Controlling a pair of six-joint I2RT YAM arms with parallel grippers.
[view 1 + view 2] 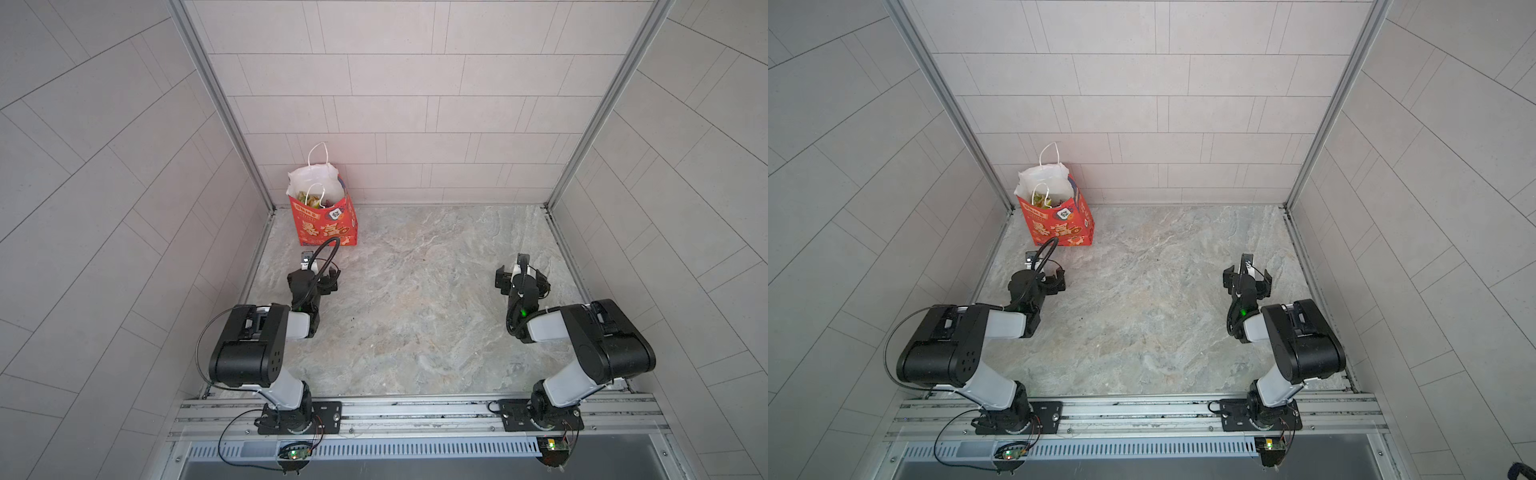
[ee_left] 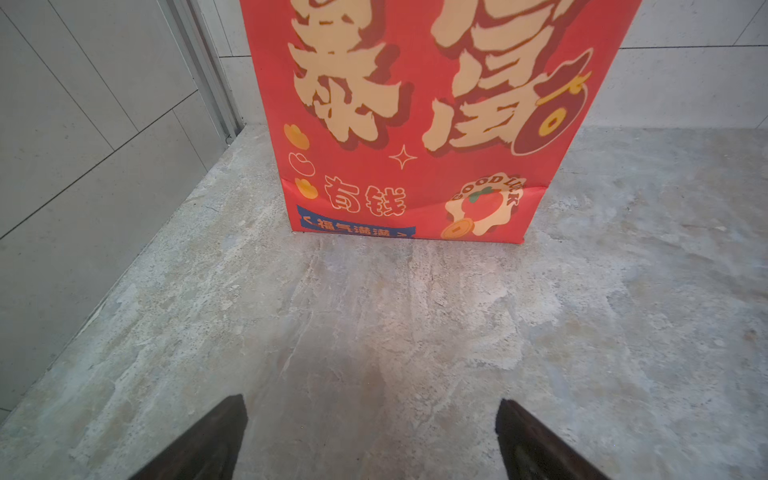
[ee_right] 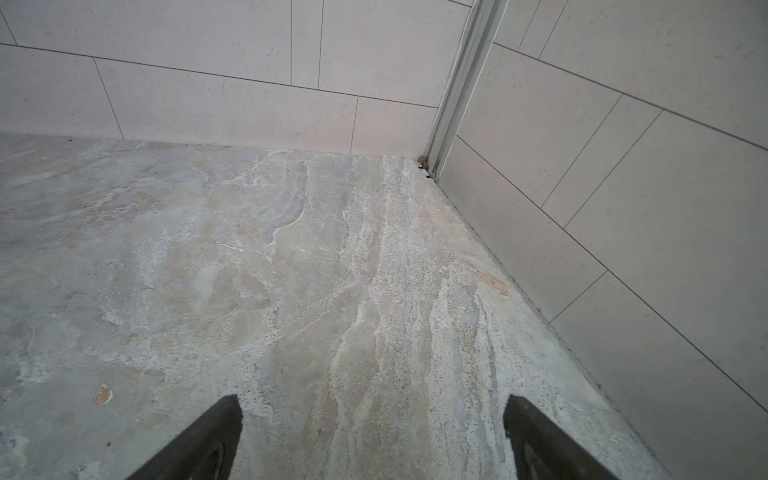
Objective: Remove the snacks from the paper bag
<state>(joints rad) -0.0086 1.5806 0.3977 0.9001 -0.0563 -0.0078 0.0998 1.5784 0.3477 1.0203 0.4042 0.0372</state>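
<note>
At the upper left of both top views the paper bag (image 1: 326,222) stands upright on the table (image 1: 415,307), tucked into the corner where the side wall meets the back wall. Its long axis is vertical and its mouth gapes upward. Through that mouth we see the snacks (image 1: 314,200), a jumble of yellow-green and darker packets lying low inside, so none is out yet. One cord handle (image 1: 314,192) droops across the opening, and the other stands up behind it. Directly below the bag in a top view sits the left gripper (image 1: 312,277), low over the table with its jaws spread wide and nothing between them. In the left wrist view it faces the bag's printed front near the base, close to the bag but not touching it. We judge that the coming move turns on this: the snacks lie up and over the rim from this gripper, not straight ahead, so it must rise above the mouth and come down along the bag's upright axis, clear of the drooping handle. Far to the right, the right gripper (image 1: 522,277) is likewise spread wide and empty, well apart from the bag and facing bare table and the far corner. The left arm is plainly the nearer one.
</note>
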